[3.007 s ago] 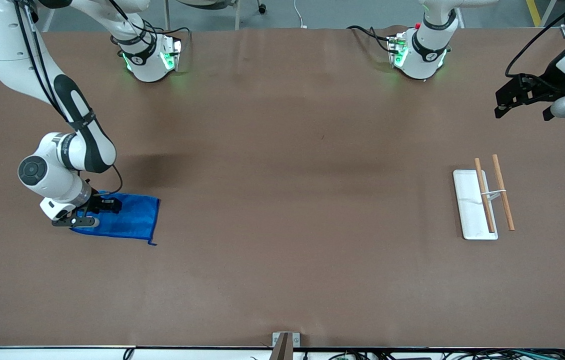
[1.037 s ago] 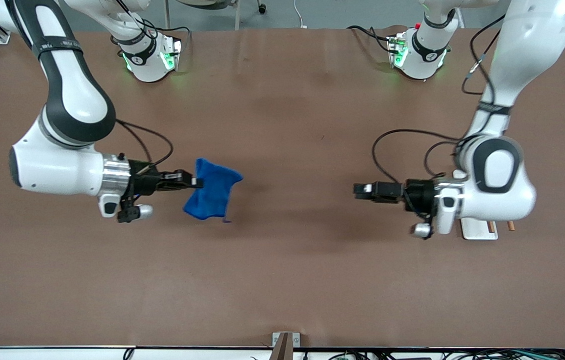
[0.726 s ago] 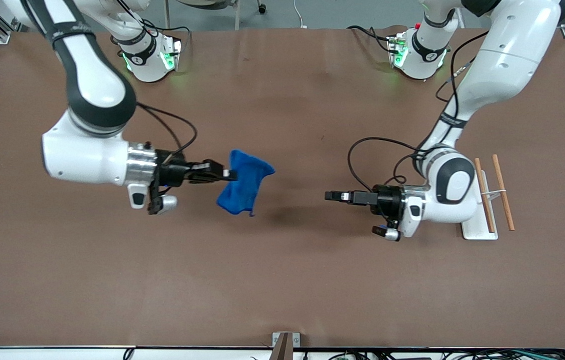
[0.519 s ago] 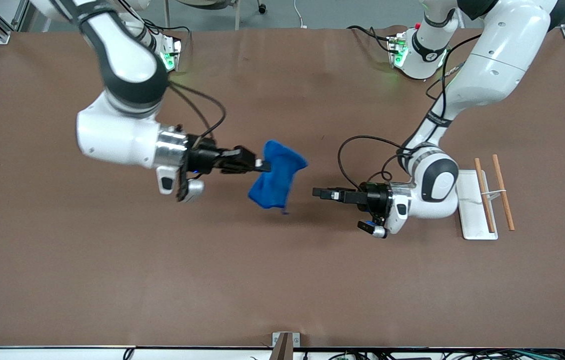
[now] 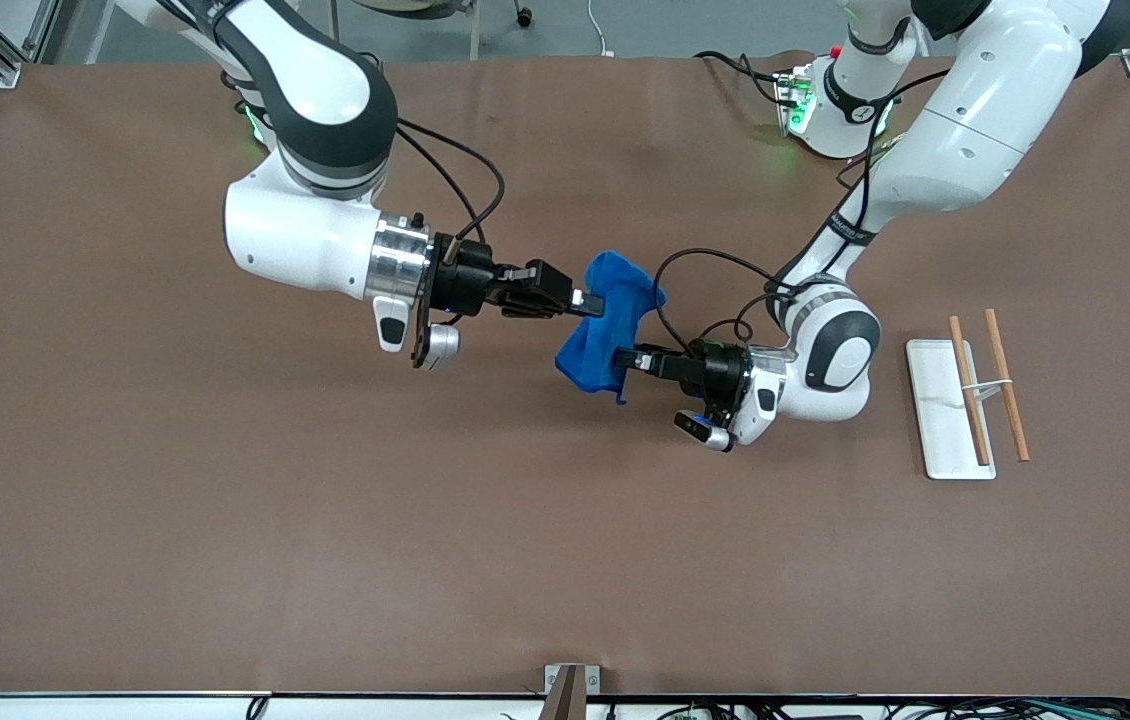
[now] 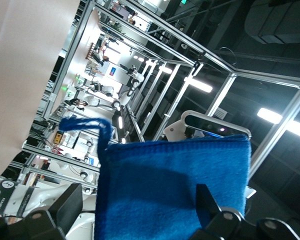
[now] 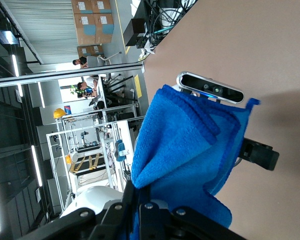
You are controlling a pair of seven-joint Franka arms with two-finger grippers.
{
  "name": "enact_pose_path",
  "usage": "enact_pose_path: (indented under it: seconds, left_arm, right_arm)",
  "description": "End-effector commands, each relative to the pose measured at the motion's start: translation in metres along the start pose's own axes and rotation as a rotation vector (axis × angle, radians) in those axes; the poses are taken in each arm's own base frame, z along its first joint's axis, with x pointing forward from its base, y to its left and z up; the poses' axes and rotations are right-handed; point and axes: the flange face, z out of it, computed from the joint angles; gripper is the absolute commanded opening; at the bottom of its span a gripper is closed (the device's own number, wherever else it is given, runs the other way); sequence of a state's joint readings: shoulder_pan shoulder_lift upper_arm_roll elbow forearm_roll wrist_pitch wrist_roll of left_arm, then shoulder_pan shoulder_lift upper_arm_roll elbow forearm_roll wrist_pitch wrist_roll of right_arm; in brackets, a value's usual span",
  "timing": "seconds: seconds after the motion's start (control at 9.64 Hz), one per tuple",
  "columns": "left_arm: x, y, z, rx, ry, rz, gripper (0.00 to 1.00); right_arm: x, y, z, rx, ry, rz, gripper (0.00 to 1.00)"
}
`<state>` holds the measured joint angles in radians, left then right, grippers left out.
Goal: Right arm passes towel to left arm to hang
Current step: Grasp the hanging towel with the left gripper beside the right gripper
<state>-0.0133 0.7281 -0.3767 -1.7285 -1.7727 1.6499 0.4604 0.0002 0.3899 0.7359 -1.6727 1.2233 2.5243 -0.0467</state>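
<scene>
The bright blue towel (image 5: 611, 318) hangs in the air over the middle of the table. My right gripper (image 5: 582, 300) is shut on its upper edge; in the right wrist view the cloth (image 7: 190, 150) drapes from the closed gripper (image 7: 145, 202). My left gripper (image 5: 628, 357) is open, level with the towel's lower part. In the left wrist view the towel (image 6: 175, 180) fills the gap between the spread fingers (image 6: 70, 205), with the corner loop (image 6: 85, 125) sticking out at one edge. The left gripper (image 6: 140, 212) does not press the cloth.
A hanging rack with a white base (image 5: 937, 410) and two wooden bars (image 5: 1006, 385) lies at the left arm's end of the table. Both arm bases (image 5: 830, 100) stand along the edge farthest from the front camera.
My right arm lifted the towel off the table and carried it toward the left arm. My left arm came in to meet it, and its open fingers now straddle the hanging cloth.
</scene>
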Motion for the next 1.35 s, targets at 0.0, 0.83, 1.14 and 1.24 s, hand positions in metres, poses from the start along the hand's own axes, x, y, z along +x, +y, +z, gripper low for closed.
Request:
enact_pose_path:
  seconds: [0.0,0.83,1.14,1.24]
  left_arm:
    - [0.001,-0.009,-0.013,-0.031,0.010,-0.025,0.93]
    - [0.000,0.013,-0.032,-0.063,-0.019,-0.052,0.36]
    - [0.005,0.030,-0.041,-0.068,-0.007,-0.020,0.06]
    - [0.007,0.035,-0.044,-0.062,-0.003,-0.010,0.00]
  right_arm:
    - [-0.003,-0.002,0.000,0.020,0.008,0.018,0.00]
    - [-0.001,0.001,0.001,0.018,0.008,0.024,0.00]
    - [-0.001,0.001,0.001,0.018,0.008,0.024,0.00]
    - [-0.002,0.001,0.001,0.019,0.006,0.024,0.01]
